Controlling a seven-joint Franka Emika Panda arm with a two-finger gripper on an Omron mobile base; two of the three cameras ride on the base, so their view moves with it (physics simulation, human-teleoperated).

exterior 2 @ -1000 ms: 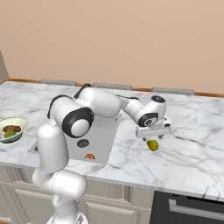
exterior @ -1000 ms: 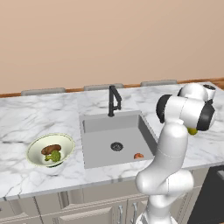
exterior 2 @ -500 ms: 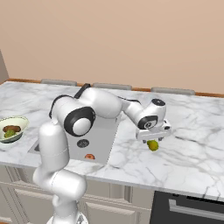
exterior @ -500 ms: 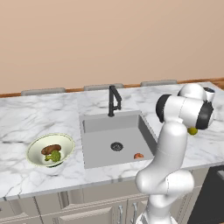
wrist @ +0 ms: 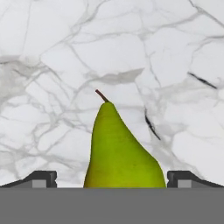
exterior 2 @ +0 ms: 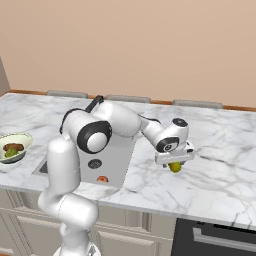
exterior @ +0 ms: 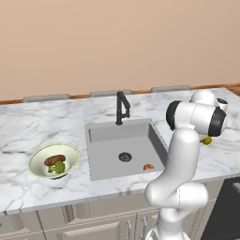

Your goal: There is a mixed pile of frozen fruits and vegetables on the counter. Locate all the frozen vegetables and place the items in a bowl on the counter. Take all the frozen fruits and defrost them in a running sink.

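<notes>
Little has moved over the last second: the gripper [exterior 2: 174,162] hangs over the pear [exterior 2: 175,167] as before, perhaps a touch lower, on the counter [exterior 2: 220,170] to the right of the sink [exterior: 110,161]. In the hand view the pear [wrist: 122,148] lies between the two finger tips, stem pointing away, with marble showing on both sides of it. The jaws stand wide apart and clasp nothing yet.

Frozen, the pear should be hard and fairly light, so it will not bruise, but its skin is likely slick and its tapering shape may squirt out of a pinch near the neck. Taking it across the broad lower belly looks safest.

The bowl [exterior: 40,157] on the left of the counter holds the broccoli [exterior: 57,168] and the potato [exterior: 55,160]. The sink holds the apple [exterior: 148,167], near the front right of its floor; whether the faucet [exterior: 121,107] is running I cannot tell.
</notes>
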